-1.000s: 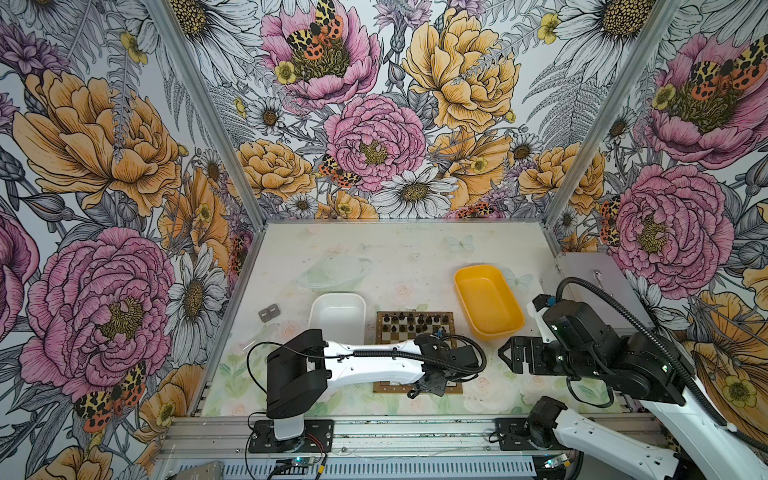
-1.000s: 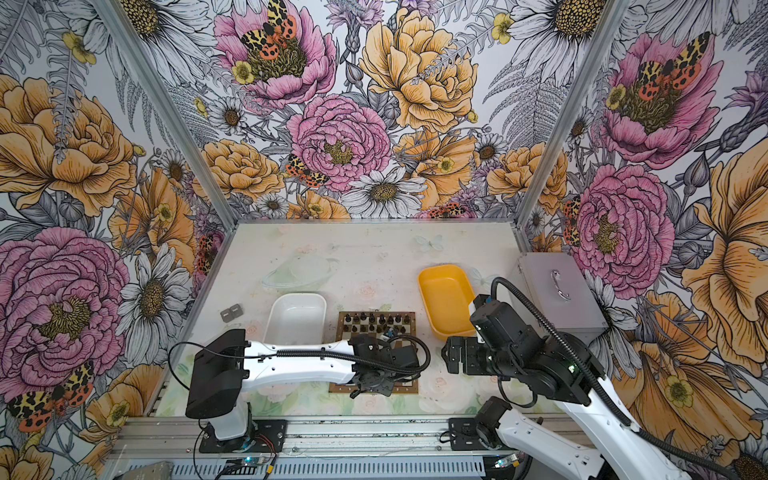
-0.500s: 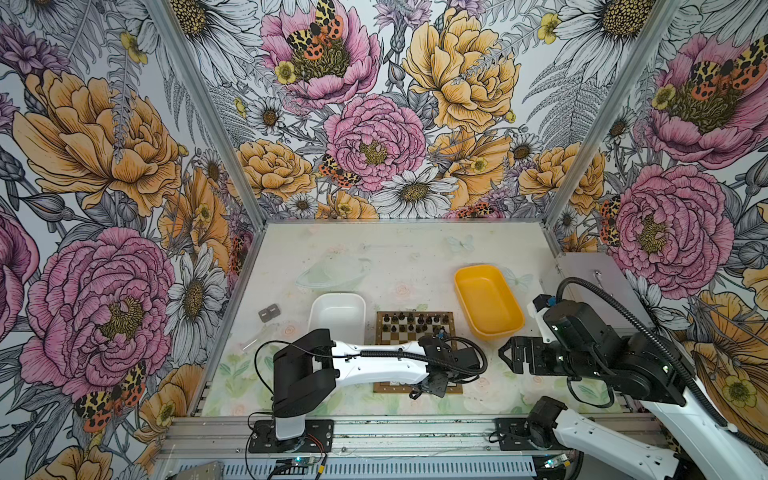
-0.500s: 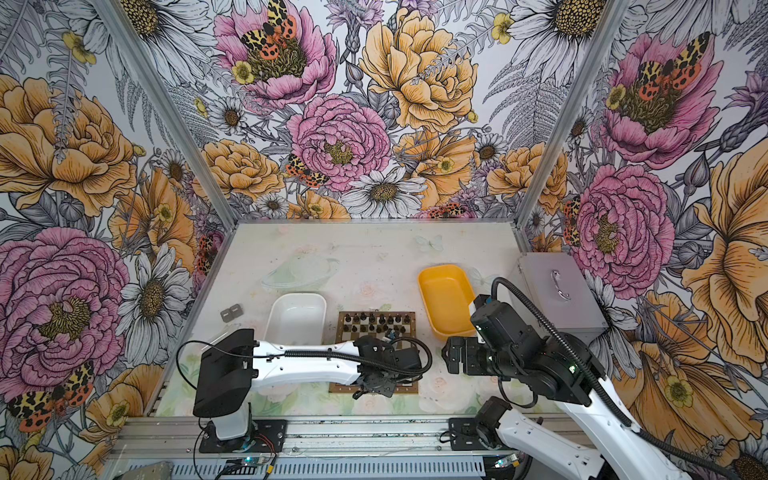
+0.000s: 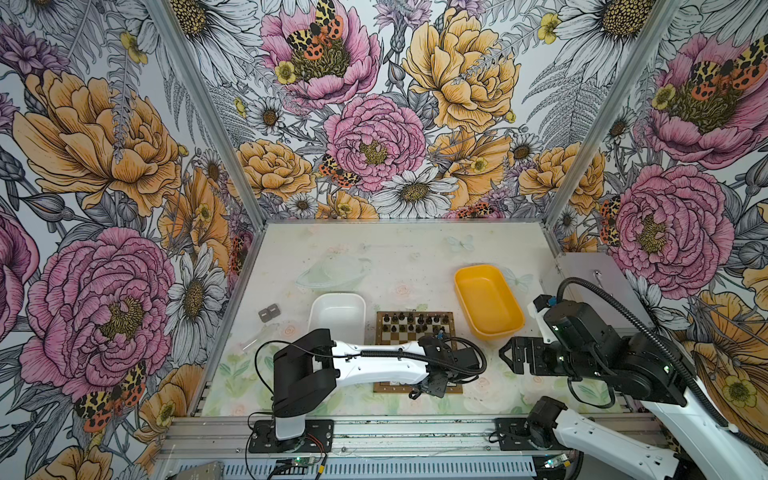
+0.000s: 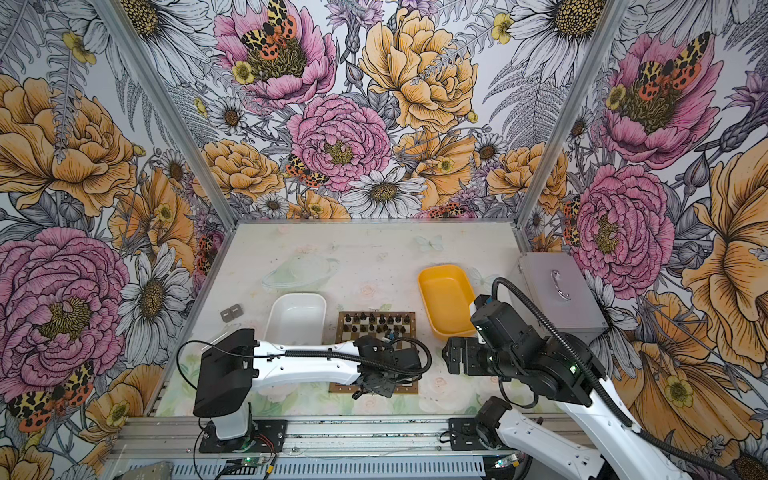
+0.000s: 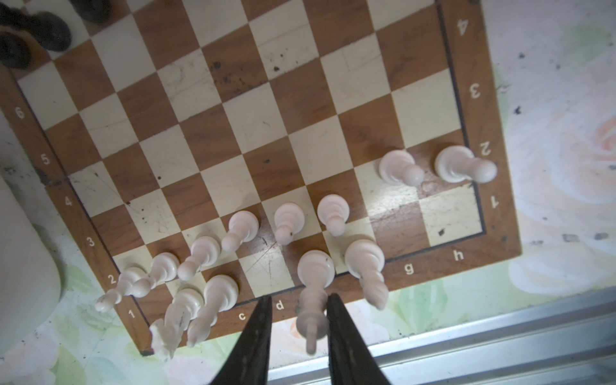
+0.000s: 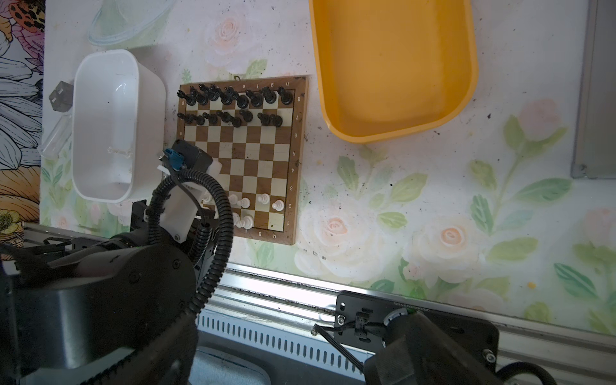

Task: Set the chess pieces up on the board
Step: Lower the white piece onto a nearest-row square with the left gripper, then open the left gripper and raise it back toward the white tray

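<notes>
The board (image 5: 415,332) lies near the table's front in both top views, with black chess pieces (image 5: 417,320) in its two far rows. In the left wrist view several white pieces (image 7: 400,168) stand in the two near rows. My left gripper (image 7: 298,303) hangs over the board's near edge, open. A tall white piece (image 7: 315,283) stands on its square between the fingers, close against one finger with a clear gap to the other. My right gripper (image 5: 505,359) hovers right of the board, open and empty; its wrist view shows board (image 8: 298,160) but no fingers.
A white tray (image 5: 337,316) with a small white piece in it sits left of the board and an empty yellow tray (image 5: 486,303) to its right. A grey metal box (image 6: 561,291) stands at the far right. A clear dish (image 5: 332,270) and a small grey block (image 5: 269,312) lie behind.
My left gripper's jaws have parted, letting go of the tall white piece on the near row. The right arm has not moved.
</notes>
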### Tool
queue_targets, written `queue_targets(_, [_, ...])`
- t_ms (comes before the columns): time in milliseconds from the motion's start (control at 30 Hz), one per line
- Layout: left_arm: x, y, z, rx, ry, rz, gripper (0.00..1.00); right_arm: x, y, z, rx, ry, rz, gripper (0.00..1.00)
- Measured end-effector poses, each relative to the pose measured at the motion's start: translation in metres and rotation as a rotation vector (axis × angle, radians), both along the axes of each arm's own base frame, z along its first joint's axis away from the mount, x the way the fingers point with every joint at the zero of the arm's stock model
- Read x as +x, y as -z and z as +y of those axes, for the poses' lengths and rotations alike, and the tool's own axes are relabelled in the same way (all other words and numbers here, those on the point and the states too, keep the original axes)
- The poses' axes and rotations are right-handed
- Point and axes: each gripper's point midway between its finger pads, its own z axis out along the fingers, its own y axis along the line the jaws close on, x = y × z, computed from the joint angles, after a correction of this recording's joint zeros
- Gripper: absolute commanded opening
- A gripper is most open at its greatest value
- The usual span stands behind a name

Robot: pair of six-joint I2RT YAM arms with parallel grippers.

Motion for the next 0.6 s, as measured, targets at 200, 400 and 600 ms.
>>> queue_targets(200, [0.001, -0.006, 0.002, -0.005, -0.001, -0.005, 0.31, 0.0, 0.0, 0.0, 0.0, 0.0, 0.0, 1.0])
queue_targets(400, [0.001, -0.008, 0.005, 0.001, -0.001, -0.008, 0.31, 0.0, 0.0, 0.0, 0.0, 0.0, 0.0, 1.0])
queue_targets(600, [0.001, -0.023, 0.008, -0.021, -0.002, -0.021, 0.32, 0.002, -0.003, 0.001, 0.001, 0.0, -0.004, 1.0])
